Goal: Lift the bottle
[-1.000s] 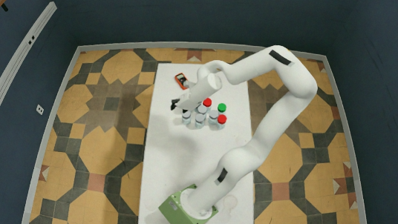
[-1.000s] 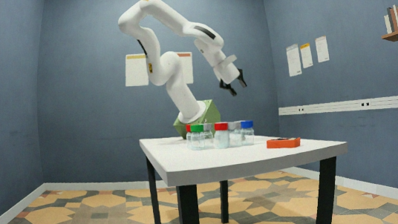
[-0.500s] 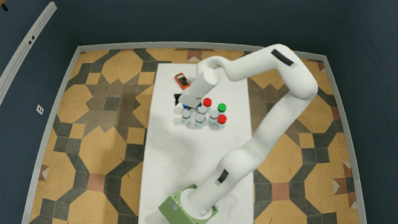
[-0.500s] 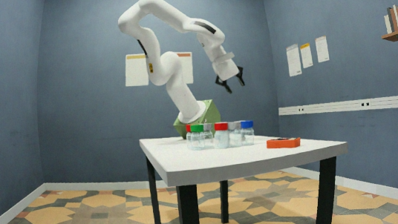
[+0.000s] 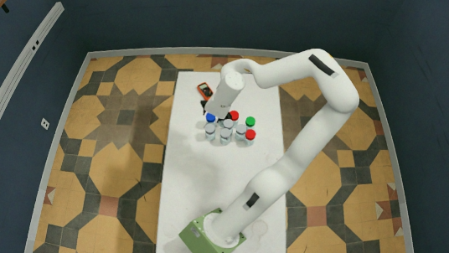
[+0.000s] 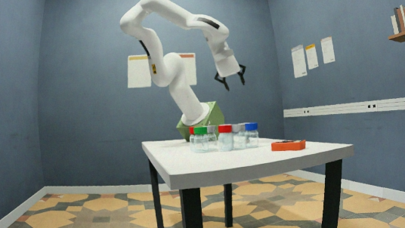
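Note:
The bottle with the green cap (image 5: 250, 121) stands upright at the far right corner of a tight cluster of small clear bottles on the white table; it also shows in the side view (image 6: 200, 139) at the cluster's left end. My gripper (image 6: 230, 79) is open and empty, high above the cluster, fingers pointing down. From above, the black fingers show on either side of the wrist (image 5: 226, 94), which sits over the cluster's far left part, near the blue-capped bottle (image 5: 210, 118).
Two red-capped bottles (image 5: 250, 136) (image 5: 234, 116), a blue-capped one and several grey-capped ones (image 5: 226, 135) stand upright around the green one. An orange multimeter (image 5: 205, 90) lies on the table beyond the cluster. The arm's green base (image 5: 209, 234) sits at the near table edge.

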Motion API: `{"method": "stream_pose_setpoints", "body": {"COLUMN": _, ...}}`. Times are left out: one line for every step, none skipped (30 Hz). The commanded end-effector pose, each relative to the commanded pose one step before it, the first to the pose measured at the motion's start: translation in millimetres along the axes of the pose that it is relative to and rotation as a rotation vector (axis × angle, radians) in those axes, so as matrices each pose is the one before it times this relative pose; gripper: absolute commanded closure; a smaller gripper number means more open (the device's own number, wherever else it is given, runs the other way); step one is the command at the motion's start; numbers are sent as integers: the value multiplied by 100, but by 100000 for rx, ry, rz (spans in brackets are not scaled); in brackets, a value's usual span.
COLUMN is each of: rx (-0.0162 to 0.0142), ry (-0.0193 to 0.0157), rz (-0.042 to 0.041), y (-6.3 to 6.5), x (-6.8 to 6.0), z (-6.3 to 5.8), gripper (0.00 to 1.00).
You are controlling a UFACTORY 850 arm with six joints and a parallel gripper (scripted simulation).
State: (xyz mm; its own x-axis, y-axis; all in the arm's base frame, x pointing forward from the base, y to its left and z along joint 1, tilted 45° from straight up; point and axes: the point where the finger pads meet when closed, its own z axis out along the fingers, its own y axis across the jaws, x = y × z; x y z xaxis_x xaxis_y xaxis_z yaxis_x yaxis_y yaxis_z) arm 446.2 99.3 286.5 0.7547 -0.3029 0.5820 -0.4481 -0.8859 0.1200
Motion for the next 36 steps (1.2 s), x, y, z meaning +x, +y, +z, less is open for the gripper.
{"method": "stream_pose_setpoints", "body": {"rx": -6408, "ry": 2512, "rz": 10447, "y": 767, "x": 634, "z": -1190, "gripper": 21}}
{"method": "stream_pose_setpoints", "body": {"rx": 0, "ry": 0, "rz": 0, "y": 0, "x": 0, "z": 0, "gripper": 21}}
{"method": "stream_pose_setpoints", "body": {"rx": 0, "ry": 0, "rz": 0, "y": 0, "x": 0, "z": 0, "gripper": 21}}
{"method": "stream_pose_setpoints", "body": {"rx": -1797, "ry": 644, "rz": 3025, "y": 256, "x": 166, "z": -353, "gripper": 21}}
{"method": "stream_pose_setpoints", "body": {"rx": -896, "ry": 324, "rz": 1511, "y": 132, "x": 83, "z": -177, "gripper": 21}}
{"method": "stream_pose_setpoints", "body": {"rx": -896, "ry": 324, "rz": 1511, "y": 132, "x": 86, "z": -175, "gripper": 21}}
{"method": "stream_pose_setpoints", "body": {"rx": -894, "ry": 332, "rz": 1510, "y": 138, "x": 79, "z": -184, "gripper": 21}}
{"method": "stream_pose_setpoints", "body": {"rx": -894, "ry": 332, "rz": 1510, "y": 138, "x": 81, "z": -182, "gripper": 21}}
{"method": "stream_pose_setpoints", "body": {"rx": -894, "ry": 332, "rz": 1510, "y": 139, "x": 84, "z": -181, "gripper": 21}}
{"method": "stream_pose_setpoints", "body": {"rx": -894, "ry": 339, "rz": 1509, "y": 144, "x": 79, "z": -188, "gripper": 21}}
{"method": "stream_pose_setpoints", "body": {"rx": -894, "ry": 340, "rz": 1509, "y": 145, "x": 80, "z": -188, "gripper": 21}}
{"method": "stream_pose_setpoints", "body": {"rx": -894, "ry": 340, "rz": 1509, "y": 146, "x": 83, "z": -186, "gripper": 21}}
{"method": "stream_pose_setpoints", "body": {"rx": -894, "ry": 347, "rz": 1507, "y": 151, "x": 79, "z": -192, "gripper": 21}}
{"method": "stream_pose_setpoints", "body": {"rx": -894, "ry": 349, "rz": 1507, "y": 153, "x": 80, "z": -193, "gripper": 21}}
{"method": "stream_pose_setpoints", "body": {"rx": -894, "ry": 349, "rz": 1507, "y": 153, "x": 83, "z": -191, "gripper": 21}}
{"method": "stream_pose_setpoints", "body": {"rx": -895, "ry": 356, "rz": 1505, "y": 158, "x": 80, "z": -196, "gripper": 21}}
{"method": "stream_pose_setpoints", "body": {"rx": -895, "ry": 359, "rz": 1504, "y": 161, "x": 80, "z": -197, "gripper": 21}}
{"method": "stream_pose_setpoints", "body": {"rx": -1792, "ry": 725, "rz": 3005, "y": 328, "x": 162, "z": -397, "gripper": 21}}
{"method": "stream_pose_setpoints", "body": {"rx": 0, "ry": 0, "rz": 0, "y": 0, "x": 0, "z": 0, "gripper": 21}}
{"method": "stream_pose_setpoints", "body": {"rx": 0, "ry": 0, "rz": 0, "y": 0, "x": 0, "z": 0, "gripper": 21}}
{"method": "stream_pose_setpoints", "body": {"rx": -1693, "ry": 696, "rz": 2825, "y": 319, "x": 154, "z": -382, "gripper": 21}}
{"method": "stream_pose_setpoints", "body": {"rx": -766, "ry": 319, "rz": 1278, "y": 148, "x": 73, "z": -172, "gripper": 21}}
{"method": "stream_pose_setpoints", "body": {"rx": -715, "ry": 304, "rz": 1187, "y": 142, "x": 66, "z": -164, "gripper": 21}}
{"method": "stream_pose_setpoints", "body": {"rx": -662, "ry": 281, "rz": 1099, "y": 132, "x": 63, "z": -151, "gripper": 21}}
{"method": "stream_pose_setpoints", "body": {"rx": -609, "ry": 259, "rz": 1011, "y": 122, "x": 60, "z": -138, "gripper": 21}}
{"method": "stream_pose_setpoints", "body": {"rx": -556, "ry": 237, "rz": 923, "y": 112, "x": 56, "z": -126, "gripper": 21}}
{"method": "stream_pose_setpoints", "body": {"rx": -505, "ry": 222, "rz": 832, "y": 105, "x": 48, "z": -118, "gripper": 21}}
{"method": "stream_pose_setpoints", "body": {"rx": -452, "ry": 198, "rz": 745, "y": 94, "x": 44, "z": -105, "gripper": 21}}
{"method": "stream_pose_setpoints", "body": {"rx": -398, "ry": 175, "rz": 657, "y": 83, "x": 40, "z": -92, "gripper": 21}}
{"method": "stream_pose_setpoints", "body": {"rx": -345, "ry": 152, "rz": 570, "y": 72, "x": 35, "z": -80, "gripper": 21}}
{"method": "stream_pose_setpoints", "body": {"rx": -292, "ry": 128, "rz": 482, "y": 61, "x": 30, "z": -67, "gripper": 21}}
{"method": "stream_pose_setpoints", "body": {"rx": -239, "ry": 105, "rz": 394, "y": 50, "x": 25, "z": -55, "gripper": 21}}
{"method": "stream_pose_setpoints", "body": {"rx": -186, "ry": 82, "rz": 307, "y": 39, "x": 20, "z": -42, "gripper": 21}}
{"method": "stream_pose_setpoints", "body": {"rx": -133, "ry": 58, "rz": 219, "y": 28, "x": 14, "z": -30, "gripper": 21}}
{"method": "stream_pose_setpoints", "body": {"rx": -106, "ry": 47, "rz": 175, "y": 22, "x": 11, "z": -24, "gripper": 21}}
{"method": "stream_pose_setpoints", "body": {"rx": 0, "ry": 0, "rz": 0, "y": 0, "x": 0, "z": 0, "gripper": 21}}
